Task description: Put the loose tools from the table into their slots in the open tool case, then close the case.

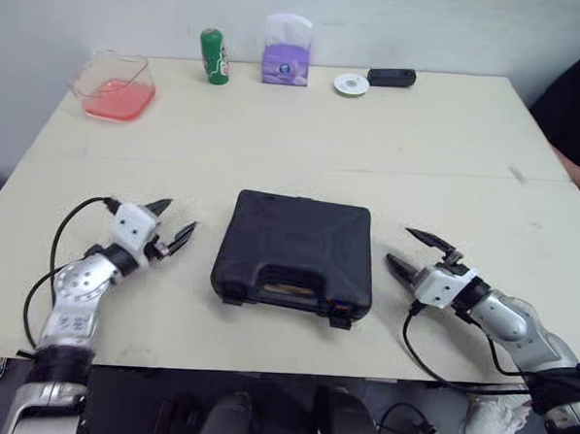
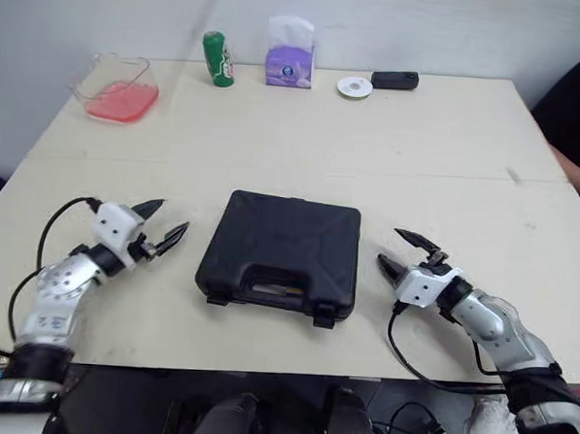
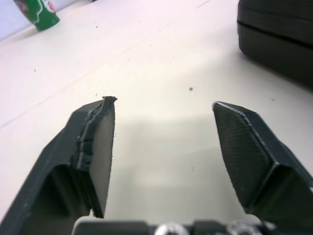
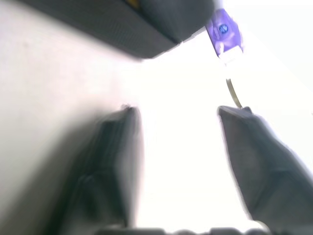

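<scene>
Tool case (image 1: 293,251) lies shut in the middle of the table (image 1: 421,136). My left pincer (image 1: 178,219) and right pincer (image 1: 405,247) flank it, not touching, fingers spread, holding nothing. Front latches (image 1: 340,320) possibly undone; unclear.

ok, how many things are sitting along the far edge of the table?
5, in a row from the robot's left: clear tub with pink contents, green can, purple tissue box, white disc, black device. Nothing seems hidden behind them.
</scene>
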`<control>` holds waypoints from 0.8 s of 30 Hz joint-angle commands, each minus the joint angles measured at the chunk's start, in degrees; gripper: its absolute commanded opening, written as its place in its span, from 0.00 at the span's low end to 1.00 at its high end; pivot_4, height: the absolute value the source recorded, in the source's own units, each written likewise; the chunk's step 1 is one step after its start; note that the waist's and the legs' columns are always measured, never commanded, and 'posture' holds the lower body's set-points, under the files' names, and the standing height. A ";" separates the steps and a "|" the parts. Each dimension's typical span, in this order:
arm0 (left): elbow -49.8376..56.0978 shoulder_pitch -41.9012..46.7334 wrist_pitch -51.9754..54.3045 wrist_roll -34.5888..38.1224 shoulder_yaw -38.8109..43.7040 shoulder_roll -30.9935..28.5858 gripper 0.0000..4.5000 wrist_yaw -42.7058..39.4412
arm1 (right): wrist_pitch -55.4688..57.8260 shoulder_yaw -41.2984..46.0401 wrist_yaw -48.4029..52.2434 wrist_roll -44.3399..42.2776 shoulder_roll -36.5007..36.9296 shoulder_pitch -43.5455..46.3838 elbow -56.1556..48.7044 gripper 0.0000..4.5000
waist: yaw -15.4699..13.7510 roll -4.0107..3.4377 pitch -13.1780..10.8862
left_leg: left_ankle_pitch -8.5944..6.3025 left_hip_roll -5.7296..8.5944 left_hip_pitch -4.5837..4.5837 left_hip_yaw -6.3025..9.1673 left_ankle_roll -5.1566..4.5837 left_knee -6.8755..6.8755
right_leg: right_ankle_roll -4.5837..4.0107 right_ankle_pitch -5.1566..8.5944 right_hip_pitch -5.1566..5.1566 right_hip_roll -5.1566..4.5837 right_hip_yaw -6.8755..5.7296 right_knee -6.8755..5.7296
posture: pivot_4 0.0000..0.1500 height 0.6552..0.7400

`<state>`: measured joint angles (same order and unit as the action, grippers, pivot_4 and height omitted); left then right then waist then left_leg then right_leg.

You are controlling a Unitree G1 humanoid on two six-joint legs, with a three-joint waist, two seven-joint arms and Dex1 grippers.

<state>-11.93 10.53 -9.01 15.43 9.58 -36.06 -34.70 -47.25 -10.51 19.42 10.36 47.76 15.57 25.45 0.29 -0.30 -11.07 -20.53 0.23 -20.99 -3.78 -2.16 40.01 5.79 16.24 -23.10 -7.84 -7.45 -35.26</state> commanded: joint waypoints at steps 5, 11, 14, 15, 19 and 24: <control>9.85 -5.61 10.60 6.07 7.59 -4.04 0.70 -2.60 | 20.09 8.98 18.19 -25.35 4.43 -8.72 -11.71 0.70 | -1.05 -0.04 -0.03 | -0.01 -0.04 0.06 0.42 0.01 0.05 | -0.06 -0.07 0.43 0.01 -0.23 0.32 | 1.00 1.00; 14.35 -4.43 14.30 7.20 7.18 -4.22 0.70 -5.18 | 29.45 12.47 22.50 -29.11 2.66 -10.92 -16.86 0.65 | -1.40 -0.07 -0.04 | -0.18 -0.06 0.36 0.29 0.07 -0.07 | -0.08 -0.09 0.61 0.02 -0.20 0.46 | 1.00 1.00; 15.68 -2.46 16.85 7.68 6.09 -4.11 0.51 -6.31 | 38.81 12.31 28.65 -35.77 2.86 -12.18 -22.73 0.41 | -1.45 -0.07 -0.05 | -0.18 -0.09 0.35 0.23 0.06 -0.07 | -0.08 -0.09 0.60 0.09 -0.18 0.49 | 1.00 1.00; 15.77 -1.54 17.79 7.64 5.61 -4.07 0.41 -6.52 | 40.92 12.58 28.35 -35.99 2.49 -11.74 -23.83 0.29 | -1.49 -0.07 -0.05 | -0.18 -0.12 0.36 0.22 0.06 -0.06 | -0.08 -0.10 0.61 0.12 -0.18 0.49 | 1.00 1.00; 13.37 3.82 21.26 5.09 1.29 -3.62 0.01 -6.75 | 48.92 10.82 28.09 -34.57 0.77 -8.55 -26.76 0.00 | -1.52 -0.07 -0.05 | -0.18 -0.12 0.45 0.15 0.07 -0.03 | -0.09 -0.10 0.61 0.15 -0.12 0.37 | 1.00 1.00; 9.33 9.14 27.67 3.12 -3.71 -1.67 0.01 -6.10 | 55.11 7.68 25.86 -29.26 -2.65 -2.86 -25.79 0.00 | -1.50 -0.07 -0.05 | -0.20 -0.10 0.43 0.08 0.10 -0.08 | -0.08 -0.09 0.56 0.30 -0.13 0.41 | 1.00 1.00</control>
<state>-2.01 18.46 16.76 18.86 6.70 -38.36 -41.15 6.52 -2.36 46.24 -21.01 45.79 11.36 0.06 -1.22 -0.37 -11.12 -20.73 0.13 -20.59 -3.73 -2.07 39.92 5.70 16.15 -22.57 -7.54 -7.57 -34.84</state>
